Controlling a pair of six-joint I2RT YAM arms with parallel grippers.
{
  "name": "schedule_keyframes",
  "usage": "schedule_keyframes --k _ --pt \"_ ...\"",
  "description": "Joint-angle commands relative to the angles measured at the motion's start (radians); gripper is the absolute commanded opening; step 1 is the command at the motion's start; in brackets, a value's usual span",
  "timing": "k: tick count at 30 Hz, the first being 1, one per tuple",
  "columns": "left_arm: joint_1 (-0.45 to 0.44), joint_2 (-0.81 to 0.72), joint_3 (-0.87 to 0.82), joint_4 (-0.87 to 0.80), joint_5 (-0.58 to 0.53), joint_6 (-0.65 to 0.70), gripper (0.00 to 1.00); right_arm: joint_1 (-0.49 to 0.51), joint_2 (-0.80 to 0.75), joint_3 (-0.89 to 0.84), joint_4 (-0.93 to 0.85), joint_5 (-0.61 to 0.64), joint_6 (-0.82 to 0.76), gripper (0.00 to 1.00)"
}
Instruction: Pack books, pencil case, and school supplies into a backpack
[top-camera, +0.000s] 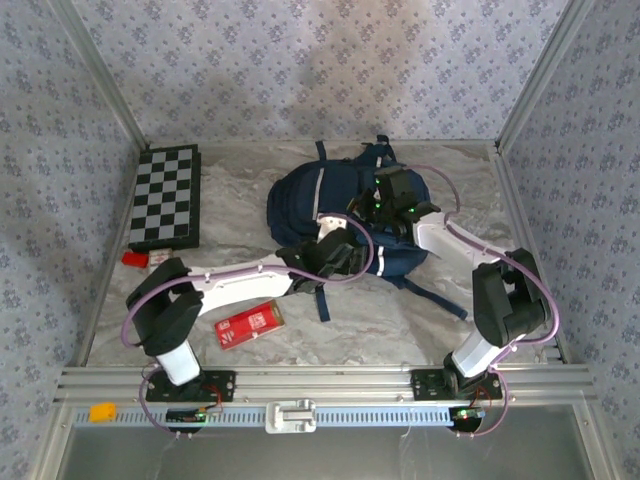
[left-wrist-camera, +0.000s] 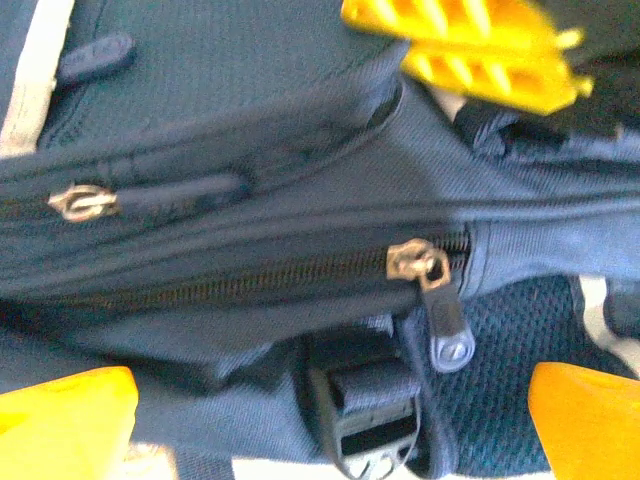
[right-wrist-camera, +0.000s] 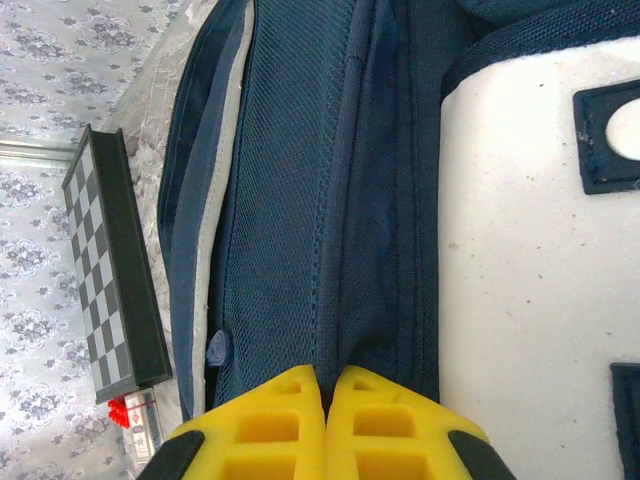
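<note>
My right end effector (right-wrist-camera: 325, 385) pinched the large navy blue fabric backpack (top-camera: 300, 200), probably steadying it, while my left end effector (left-wrist-camera: 325, 420) hung spread over its metal zip slider (left-wrist-camera: 415, 262)

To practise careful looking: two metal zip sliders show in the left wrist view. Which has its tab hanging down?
The right-hand slider, on the backpack's lower zip: its grey tab dangles toward the buckle. The left slider has its pull lying sideways.
</note>
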Motion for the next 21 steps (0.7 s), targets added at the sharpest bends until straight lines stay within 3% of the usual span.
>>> schedule_keyframes --k 1,4,7,9,21 --pt "-0.013 0.047 0.061 0.022 -0.1 -0.036 1.0 0.001 0.005 0.057 0.1 -0.024 0.015 0.0" --pt "-0.011 0.106 0.153 -0.137 -0.213 -0.115 1.0 -0.003 0.007 0.058 0.106 -0.024 0.019 0.0" --pt "-0.011 0.096 0.137 -0.128 -0.223 -0.104 1.0 -0.007 0.007 0.056 0.104 -0.027 0.021 0.0" --pt "-0.002 0.066 0.107 -0.124 -0.223 -0.103 0.93 -0.012 0.011 0.058 0.107 -0.034 0.022 0.0" --pt "0.053 -0.072 0.029 -0.158 -0.032 0.026 0.72 -0.007 0.048 0.137 0.09 -0.059 0.015 0.0"
